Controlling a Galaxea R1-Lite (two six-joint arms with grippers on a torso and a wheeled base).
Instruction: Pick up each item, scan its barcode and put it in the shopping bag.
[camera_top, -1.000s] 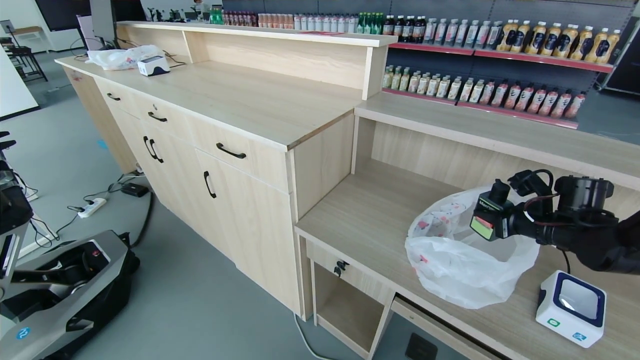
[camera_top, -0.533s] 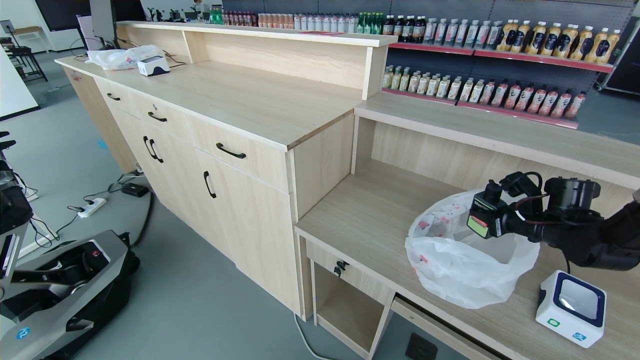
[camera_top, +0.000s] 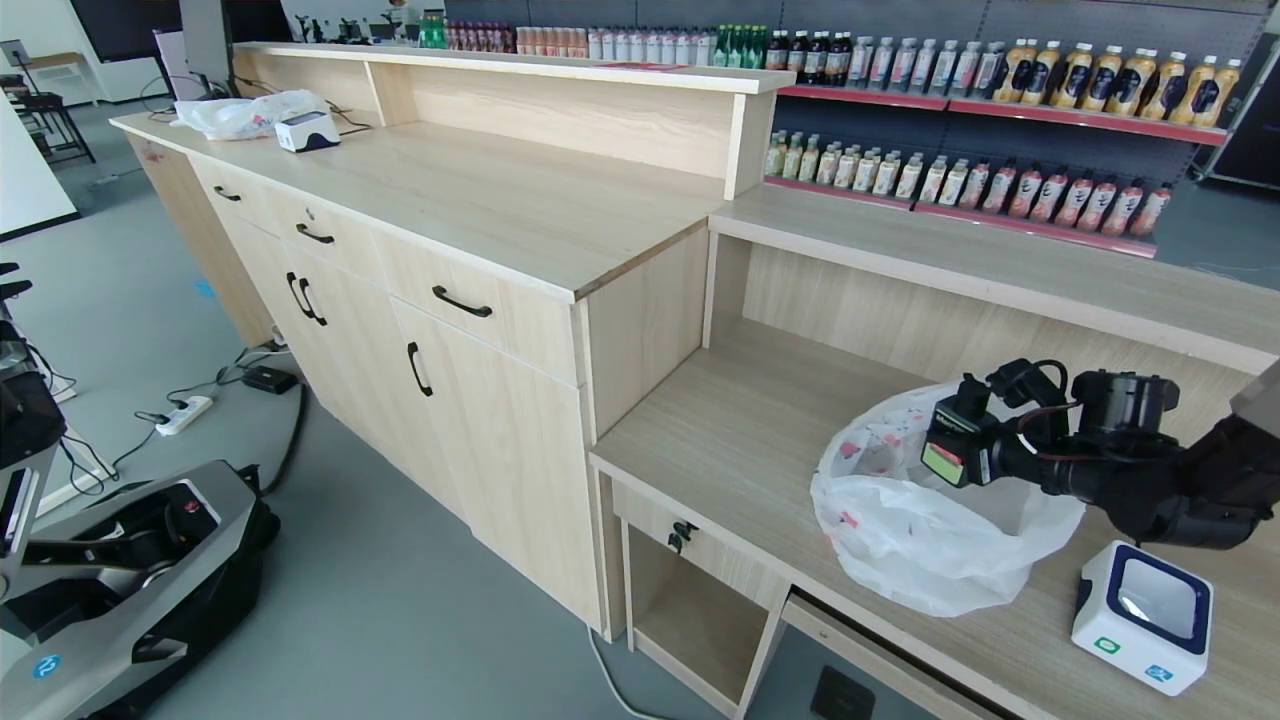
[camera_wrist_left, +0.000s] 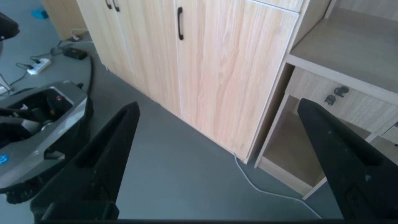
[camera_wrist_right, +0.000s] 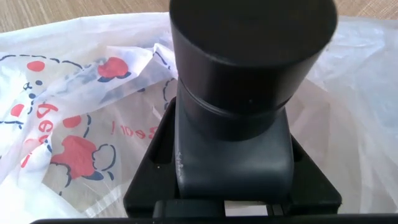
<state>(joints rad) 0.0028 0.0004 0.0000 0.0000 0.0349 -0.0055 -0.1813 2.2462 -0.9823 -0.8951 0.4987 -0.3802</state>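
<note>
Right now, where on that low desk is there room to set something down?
Bare desk left of the bag, up to the side wall. The right end is crowded: bag, scanner, the right gripper holding an item over it.

Long wood-grain counter (camera_top: 480, 190) with drawers and cabinet doors on black handles (camera_top: 461, 302), small keyed drawer (camera_top: 682, 535) over an open cubby (camera_top: 700, 620), red-edged shelves of bottled drinks (camera_top: 960, 180) behind, white power strip (camera_top: 185, 414) with cables on grey floor (camera_top: 400, 600).
</note>
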